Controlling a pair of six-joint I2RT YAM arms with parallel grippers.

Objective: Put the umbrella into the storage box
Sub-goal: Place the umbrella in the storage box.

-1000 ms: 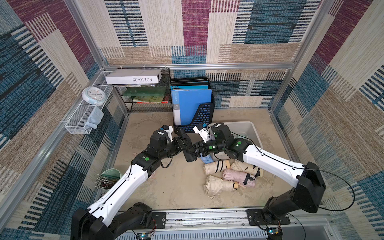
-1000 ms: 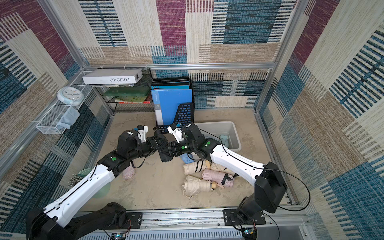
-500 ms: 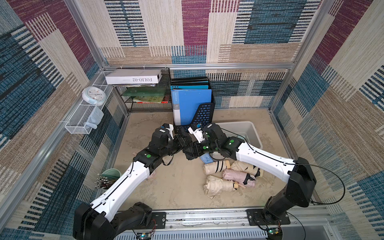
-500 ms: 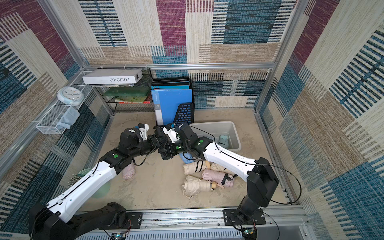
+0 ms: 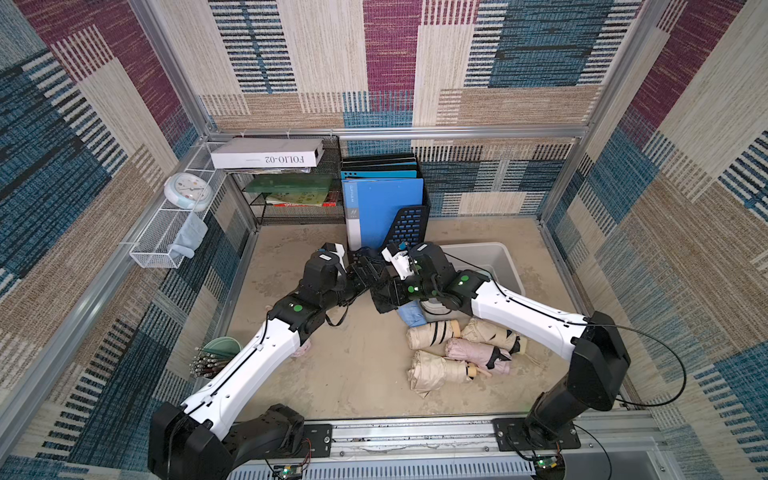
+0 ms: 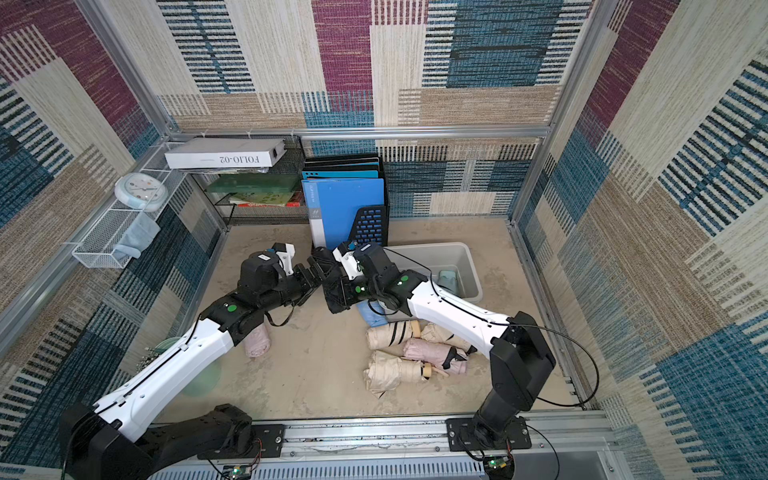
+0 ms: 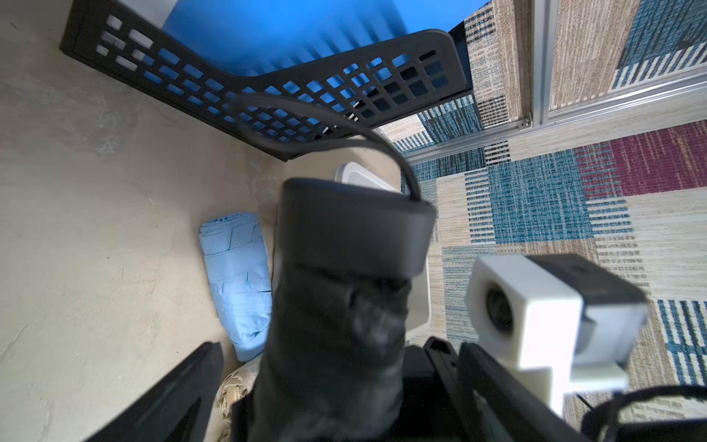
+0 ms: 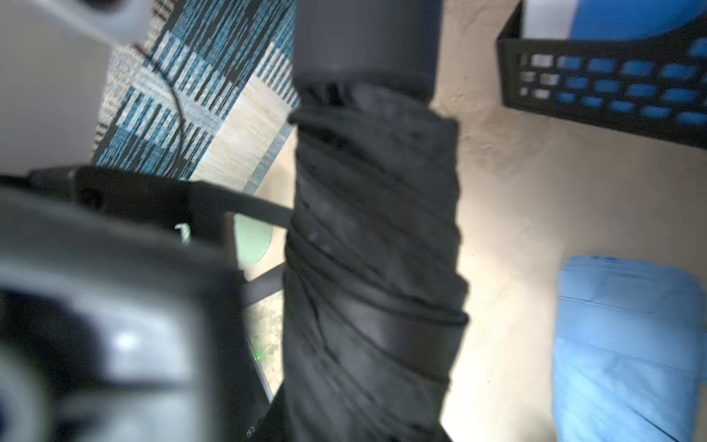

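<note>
Lengthwise, the black umbrella (image 7: 344,306) points handle-first toward the file holder (image 7: 267,95).

text: "FOLIO-02" | on: white box (image 5: 268,153) | orientation: upside down

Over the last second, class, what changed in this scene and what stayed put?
The right gripper slid in toward the left gripper and shut on the black umbrella; the left gripper opened and let it go. The storage box, the blue umbrella and the beige umbrellas stayed put.
</note>
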